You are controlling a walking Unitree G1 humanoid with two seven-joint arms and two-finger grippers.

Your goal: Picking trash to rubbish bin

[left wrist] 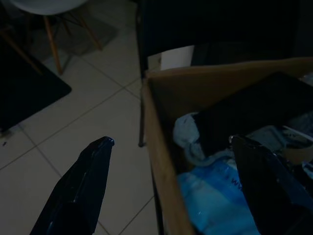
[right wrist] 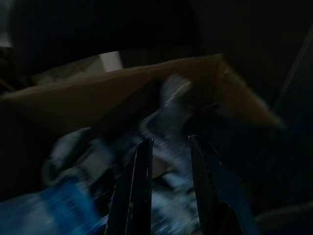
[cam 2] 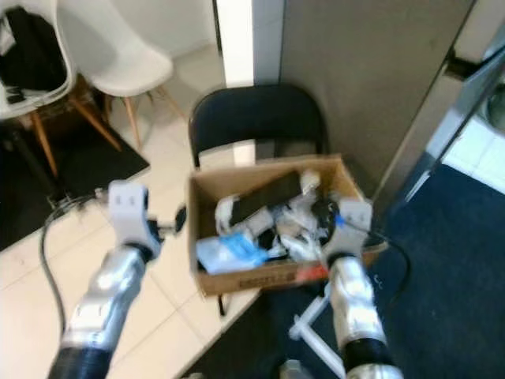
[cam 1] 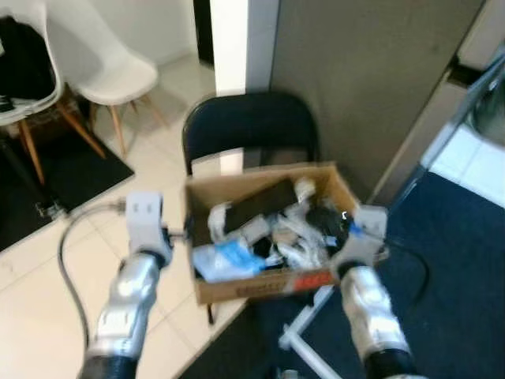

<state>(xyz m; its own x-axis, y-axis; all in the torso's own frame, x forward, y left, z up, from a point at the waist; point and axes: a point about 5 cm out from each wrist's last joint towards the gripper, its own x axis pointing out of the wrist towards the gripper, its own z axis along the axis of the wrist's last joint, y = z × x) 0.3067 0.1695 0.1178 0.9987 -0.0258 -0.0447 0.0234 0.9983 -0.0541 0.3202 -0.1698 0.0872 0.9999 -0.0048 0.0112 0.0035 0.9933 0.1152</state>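
In the left eye view, a cardboard box [cam 1: 272,294] full of trash is seen on the seat of a black folding chair [cam 1: 251,126]. Inside it lie a blue packet [cam 1: 229,259], a black flat item [cam 1: 260,205] and white crumpled wrappers [cam 1: 296,237]. The left gripper [cam 1: 180,234] is held at the box's left wall, 1 finger on each side of it. The right gripper [cam 1: 341,225] is placed over the box's right end, among the trash. 2 white chairs [cam 1: 118,75] stand well behind the left gripper, on a tiled floor [cam 1: 31,300], and a dark carpet [cam 1: 458,260] lies to the right of the right gripper.

In the right eye view, the same layout is shown, slightly blurred.

In the left wrist view, the left gripper [left wrist: 171,188] is seen spread wide, with the box's left wall [left wrist: 164,171] between its fingers: 1 finger [left wrist: 80,188] is outside over the tiles, the other [left wrist: 266,186] inside above the blue packet [left wrist: 215,200]. The wall is not touched.

In the right wrist view, dark and blurred, the right gripper [right wrist: 171,152] is seen with a narrow gap between its fingers, nothing pinched, just above the wrappers [right wrist: 171,112] in the box [right wrist: 146,81].
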